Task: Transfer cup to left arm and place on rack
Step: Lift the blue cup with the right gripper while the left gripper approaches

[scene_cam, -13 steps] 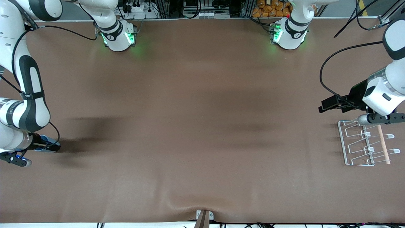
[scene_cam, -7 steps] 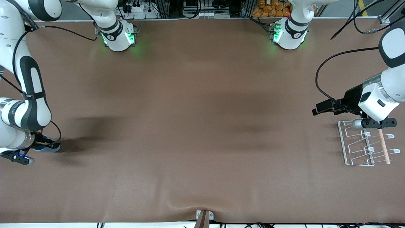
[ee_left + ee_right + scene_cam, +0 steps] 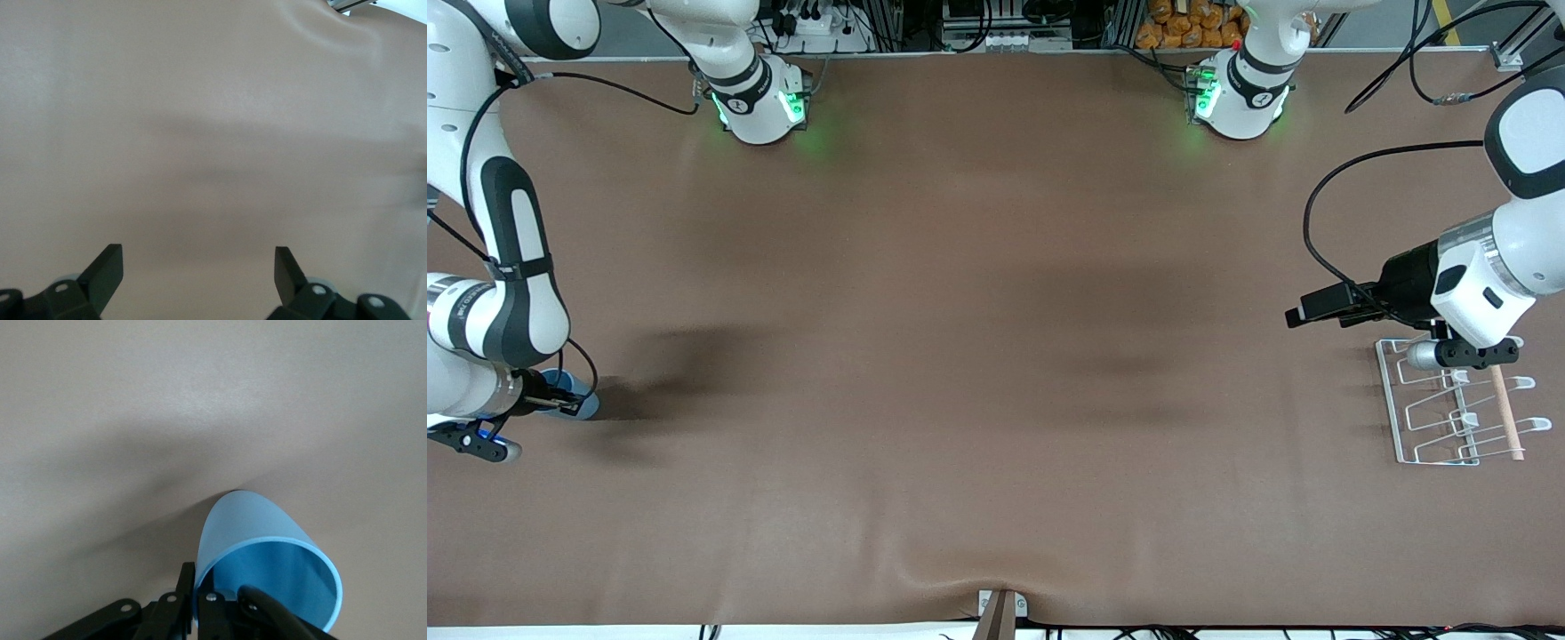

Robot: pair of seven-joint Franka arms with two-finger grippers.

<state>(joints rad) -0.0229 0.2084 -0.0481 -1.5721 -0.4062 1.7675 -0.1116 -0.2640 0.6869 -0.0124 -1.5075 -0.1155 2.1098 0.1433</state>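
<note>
The light-blue cup [image 3: 257, 540] is at the right arm's end of the table, its open mouth turned toward the right wrist camera. My right gripper [image 3: 198, 579] is shut on the cup's wall at the rim, one finger inside and one outside. From the front, only a sliver of the cup [image 3: 585, 405] shows under the right gripper [image 3: 560, 400]. My left gripper [image 3: 1307, 313] hangs open and empty over bare cloth beside the white wire rack [image 3: 1392, 409]. The left wrist view shows the left gripper [image 3: 199, 261] with only the brown cloth between its fingers.
A light wooden rod [image 3: 1504, 413] runs along the rack on the side toward the left arm's end of the table. Both arm bases [image 3: 760, 102] [image 3: 1240, 98] stand at the table's back edge. A small bracket [image 3: 1000, 609] sits at the front edge.
My right gripper has shut on the cup's wall. My left gripper has drifted away from the rack toward the middle of the table, still open.
</note>
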